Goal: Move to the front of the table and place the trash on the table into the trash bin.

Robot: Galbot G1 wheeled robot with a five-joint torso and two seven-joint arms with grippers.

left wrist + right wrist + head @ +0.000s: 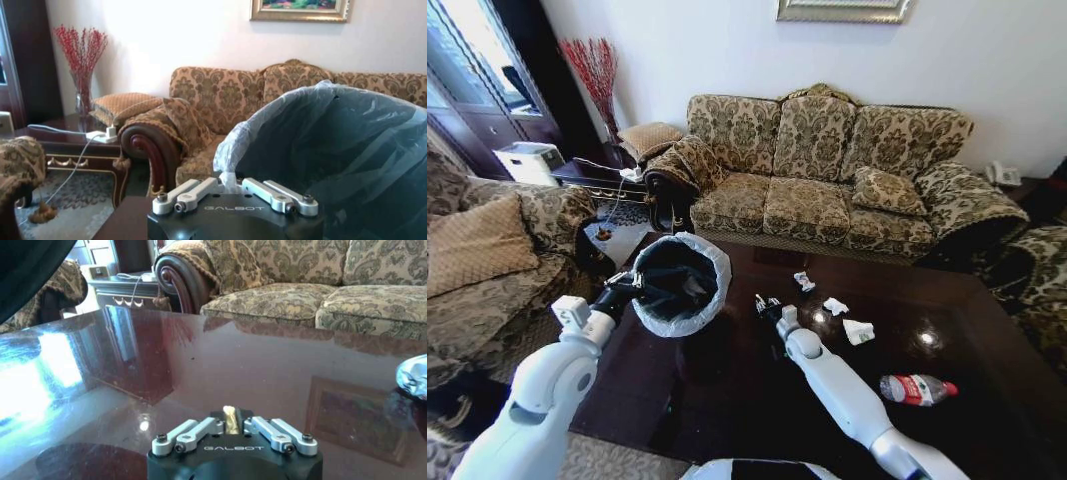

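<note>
Left arm: nearest the head camera, it reached forward on the left, its tool clamped on the liner at the left rim of the trash bin.
Trash bin: black, lined with a pale plastic bag, it was held in the air and tipped, mouth turned toward the camera and the desk's middle, probably so scraps could be dropped in.
Right arm: it stretched out over the desk, its tool low above the glossy top, just beside the bin's mouth.
Right tool state: the fingers were pinched together on a small pale scrap, seen between them in the right wrist view.
Bottle: a clear plastic bottle with a red label lay on its side on the desk's right part, well apart from the bin; label text too small to read.
Paper scraps: three crumpled white pieces lay farther on the desk, beyond the right tool.
Writing: "GALBOT" was printed on both tool housings.
Sofa: a patterned sofa stood beyond the desk.
Progress: judged partway, several pieces left.
</note>
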